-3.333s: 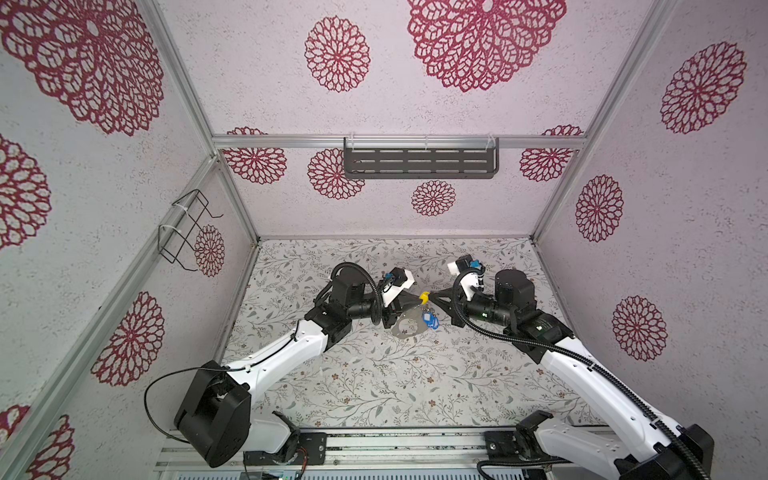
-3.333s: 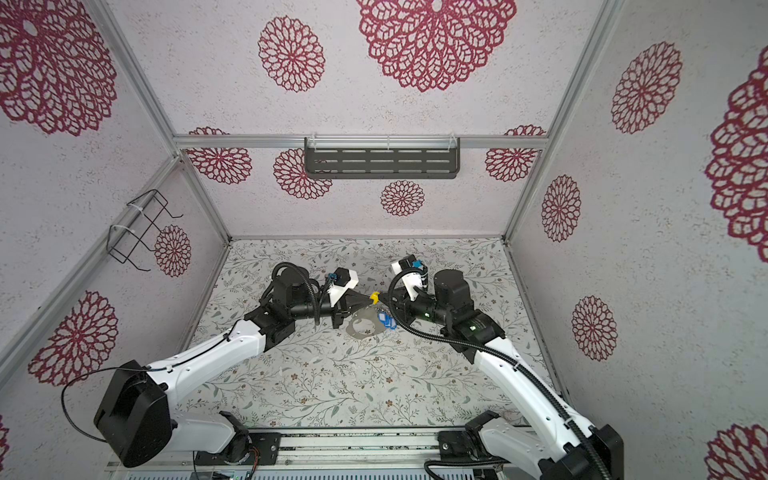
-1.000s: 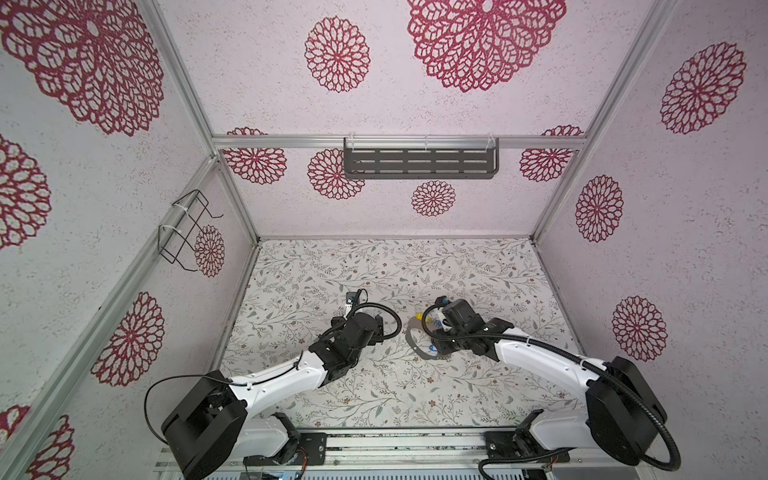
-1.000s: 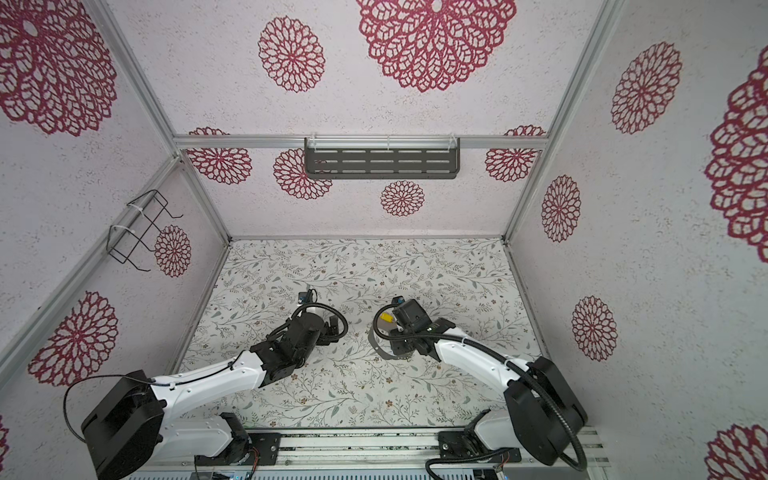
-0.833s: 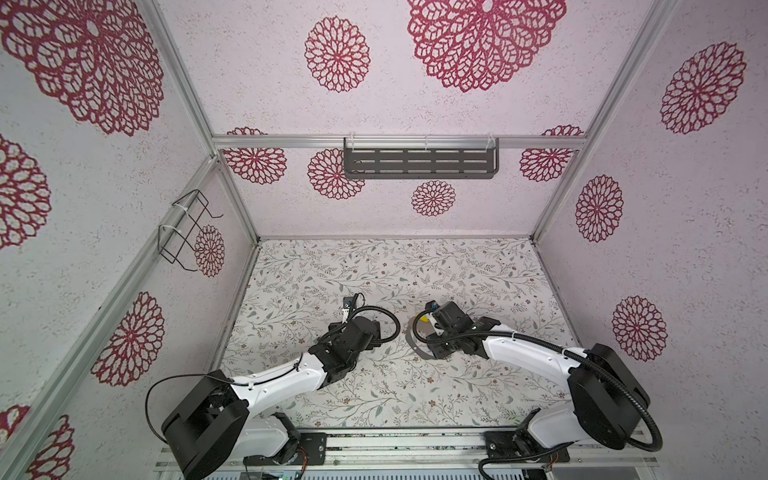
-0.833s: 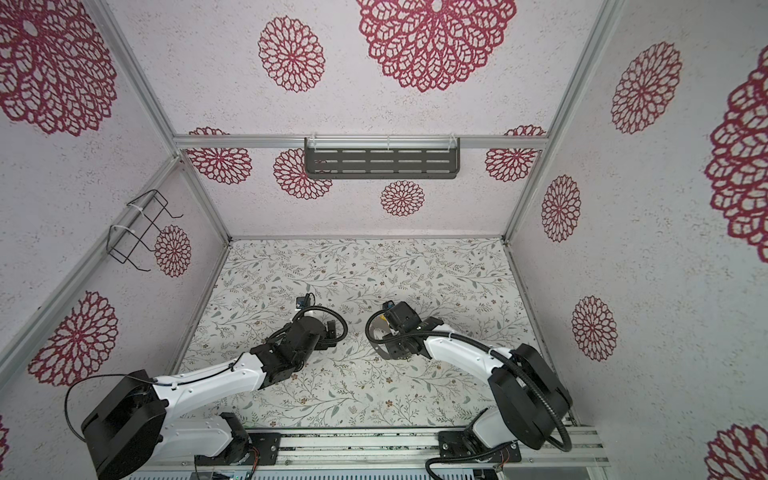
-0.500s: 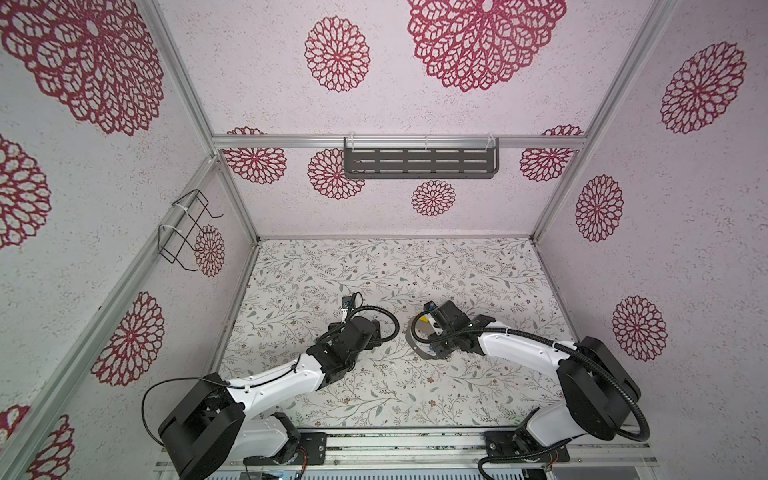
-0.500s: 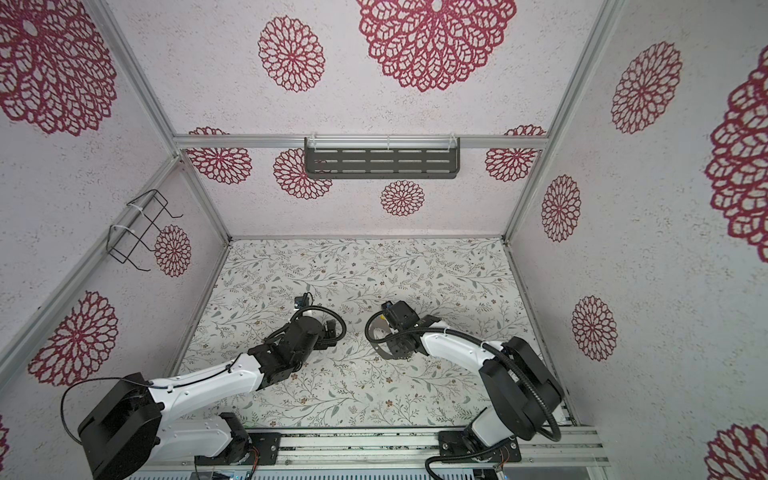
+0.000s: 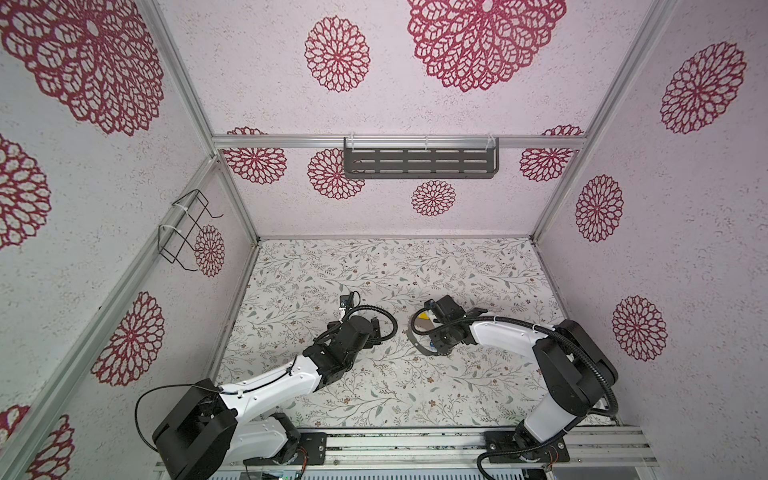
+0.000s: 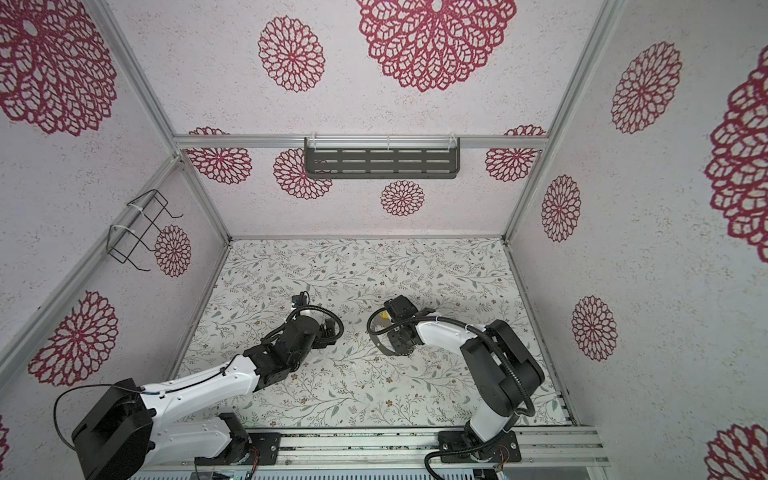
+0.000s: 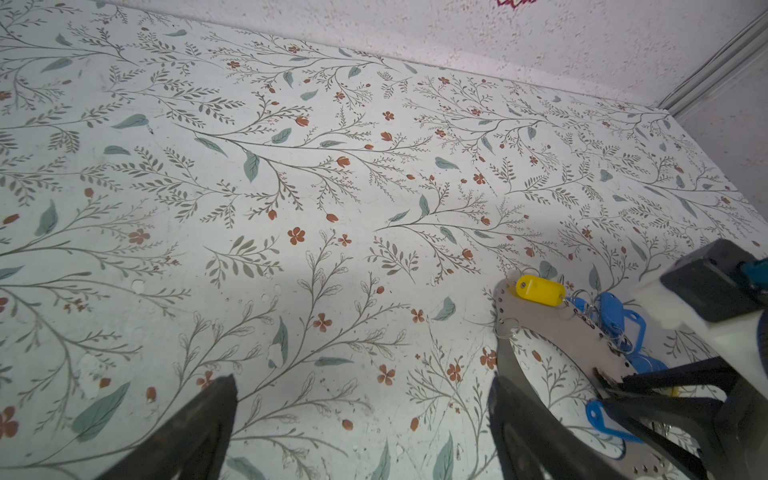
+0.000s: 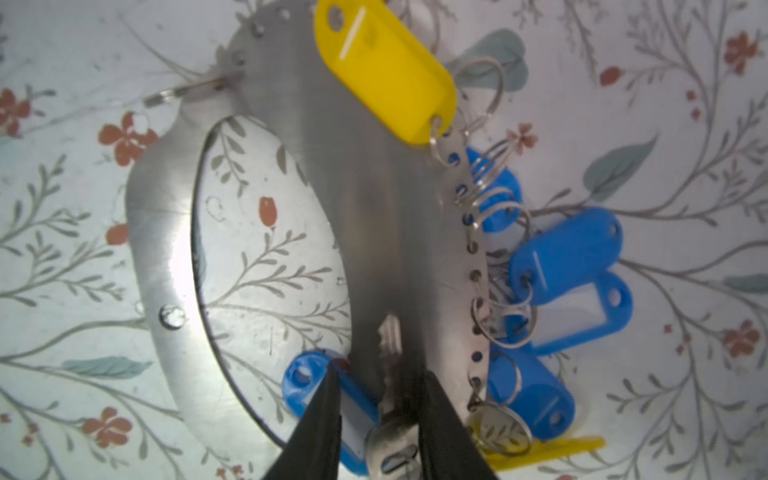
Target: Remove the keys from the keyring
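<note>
- The white and black left arm [image 9: 270,380] is leaning in low from the front left corner of the floral-patterned surface [image 9: 332,266].
- The left gripper [image 11: 357,419] is hovering over a bare patch of the surface, its jaws standing wide apart and holding nothing.
- Just to its right and not touching it, a large flat grey metal keyring hoop [image 11: 552,328] is resting on the surface near the middle, toward the front, as both top views show.
- Small holes are running along the hoop's outer edge, with thin silver wire rings [image 12: 498,324] looping through several of them.
- A yellow oblong plastic tag [image 12: 384,70] is lying on top of the hoop's band, at the hoop's rear end in a top view [image 9: 423,322].
- Several blue oblong plastic tags [image 12: 565,253] are clustering just outside the holed edge, hanging on the silver rings; one is showing a white label window.
- The right gripper [image 12: 380,374] is sitting over the hoop, its jaws narrowed to a slim gap on either side of a small silver metal key [image 12: 390,415] lying on the band.
- Whether the jaws are actually pinching the key or the hoop cannot be told.
- The white right arm [image 9: 503,332] is curving in from the front right corner.
</note>
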### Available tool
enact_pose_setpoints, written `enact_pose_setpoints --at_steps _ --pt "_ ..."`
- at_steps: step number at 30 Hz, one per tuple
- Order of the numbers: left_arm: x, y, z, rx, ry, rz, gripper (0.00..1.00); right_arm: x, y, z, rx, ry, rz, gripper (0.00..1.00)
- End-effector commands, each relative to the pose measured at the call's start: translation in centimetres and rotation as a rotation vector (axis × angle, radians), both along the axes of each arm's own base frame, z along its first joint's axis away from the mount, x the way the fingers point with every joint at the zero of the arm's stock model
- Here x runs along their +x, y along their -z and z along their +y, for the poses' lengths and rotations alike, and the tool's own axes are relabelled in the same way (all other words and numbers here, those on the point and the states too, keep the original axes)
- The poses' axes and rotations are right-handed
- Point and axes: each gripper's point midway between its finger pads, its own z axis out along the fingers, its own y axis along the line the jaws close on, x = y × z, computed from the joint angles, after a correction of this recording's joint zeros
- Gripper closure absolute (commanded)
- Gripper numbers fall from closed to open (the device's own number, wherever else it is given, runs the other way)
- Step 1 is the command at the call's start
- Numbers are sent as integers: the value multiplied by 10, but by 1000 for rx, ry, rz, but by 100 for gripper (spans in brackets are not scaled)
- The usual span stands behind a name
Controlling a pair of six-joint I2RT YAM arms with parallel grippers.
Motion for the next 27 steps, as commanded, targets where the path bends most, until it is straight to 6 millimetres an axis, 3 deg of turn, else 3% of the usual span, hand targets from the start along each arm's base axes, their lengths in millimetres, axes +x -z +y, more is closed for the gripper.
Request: enact_pose_setpoints --at_steps 1,8,16,22,25,27 --pt "3 -9 1 -20 -3 -15 3 -1 3 -8 -37 26 19 87" --pt "3 -15 3 -21 -5 -26 3 10 -21 -12 -39 58 -55 100" --pt "4 -20 -1 -33 12 -38 3 18 -67 -8 51 87 -174 100" --pt "1 -32 -27 -56 172 -69 3 17 -156 13 344 115 -316 100" --pt "-5 -53 -40 -81 273 -116 3 17 -205 19 467 121 -387 100" --pt "-15 -78 -55 -132 387 -177 0 17 -234 23 528 125 -411 100"
